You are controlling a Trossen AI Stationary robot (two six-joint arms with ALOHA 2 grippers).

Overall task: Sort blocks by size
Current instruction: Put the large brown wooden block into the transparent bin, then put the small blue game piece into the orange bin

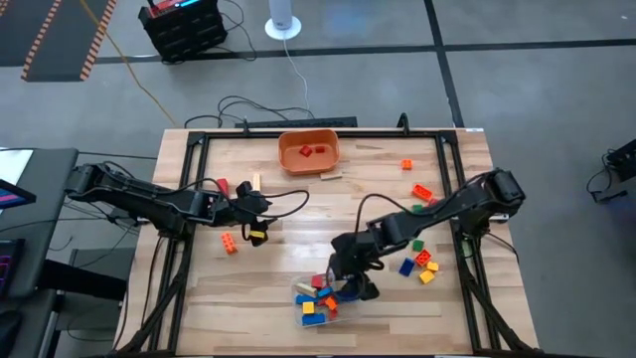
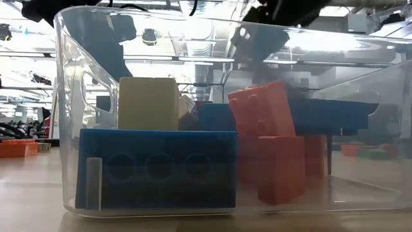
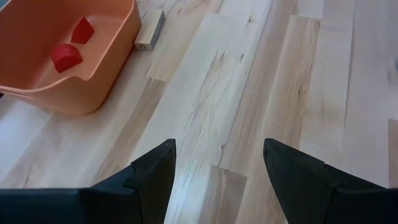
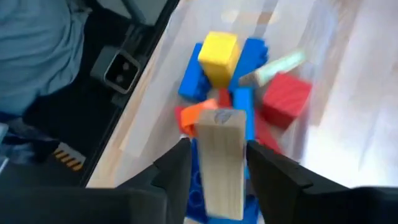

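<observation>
Pale wood desk (image 1: 298,214) on grey floor, orange bowl (image 1: 309,151) at 12 o'clock holding red blocks (image 1: 306,151), clear tub (image 1: 320,298) at 6 o'clock holding mixed blocks (image 1: 316,301), right gripper (image 4: 214,165) jaws grasping tan block (image 4: 221,158) above it, left gripper (image 3: 217,165) jaws released.

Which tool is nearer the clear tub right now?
Right. The right tool hangs directly over the clear tub at the table's near edge, a tan block between its fingers. The left tool sits well off, toward the table's left-middle.

Overhead cam looks straight down on my whole table (image 1: 298,199); low cam sits right against the clear tub (image 2: 71,96), facing level. My right wrist cam looks down into that same tub.
</observation>
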